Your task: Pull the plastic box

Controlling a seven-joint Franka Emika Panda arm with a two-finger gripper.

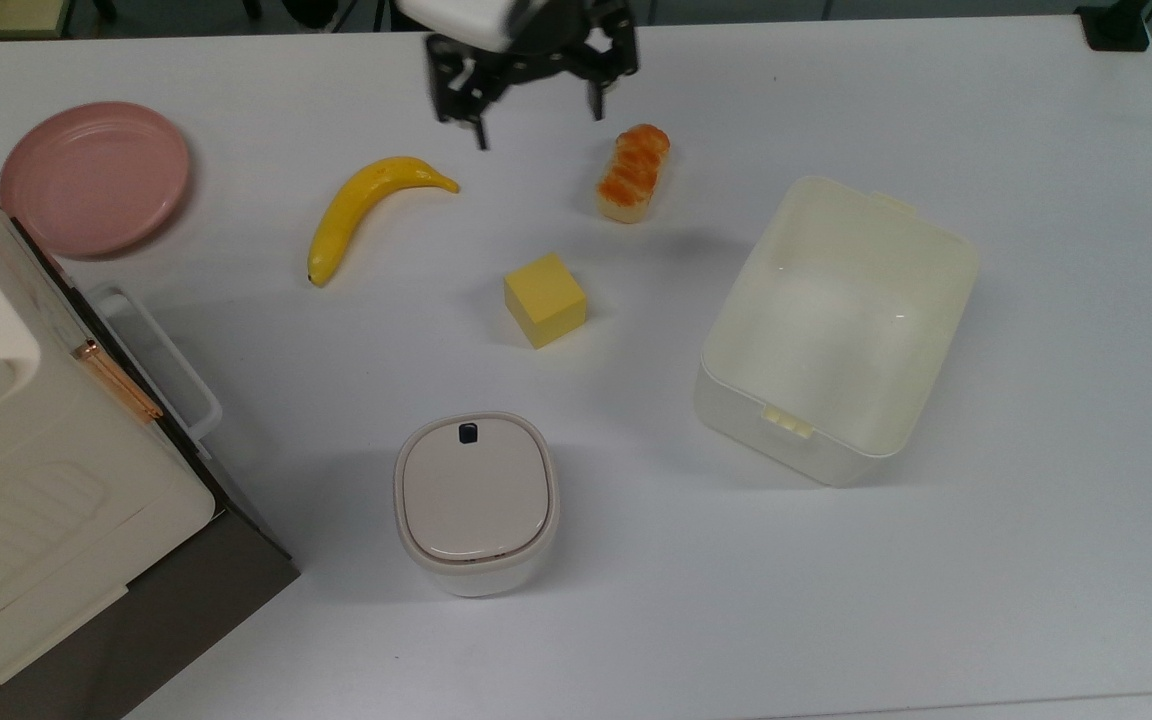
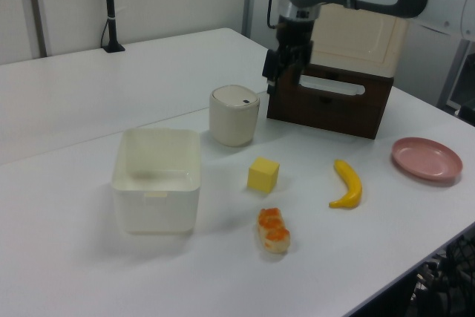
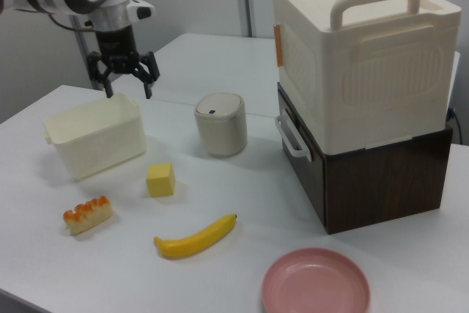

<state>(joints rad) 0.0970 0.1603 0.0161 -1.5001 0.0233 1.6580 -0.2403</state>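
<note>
- The hand (image 1: 536, 105) is seen at the top edge of the top view, above the worktop (image 1: 1036, 560), between the banana (image 1: 368, 208) and the bread (image 1: 633, 172).
- Its two fingers are spread wide apart and point downward; nothing is held between them.
- In the right view the hand (image 3: 127, 82) only seems to hang just above and behind the box; it is high above the worktop, well away from the box.
- In the left view the hand (image 2: 276, 79) is seen edge-on in front of the dark cabinet (image 2: 330, 105); the gap between its fingers cannot be judged there.
- The box (image 1: 836, 330) stands open and empty on the worktop at the top view's right, turned slightly askew, with a ribbed latch tab on its near wall.
- In the left view the box (image 2: 157, 180) is at the left view's left; in the right view the box (image 3: 94, 135) is also at the left.
- A yellow cube (image 1: 545, 299) lies between the box and the banana, apart from both.
- A white bin (image 1: 476, 502) with a beige lid and a dark button stands below the cube in the top view.
- A pink plate (image 1: 94, 176) lies at the top view's upper left, empty.
- A cream case (image 3: 363, 49) with handles is stacked on the dark cabinet at the right view's right.
</note>
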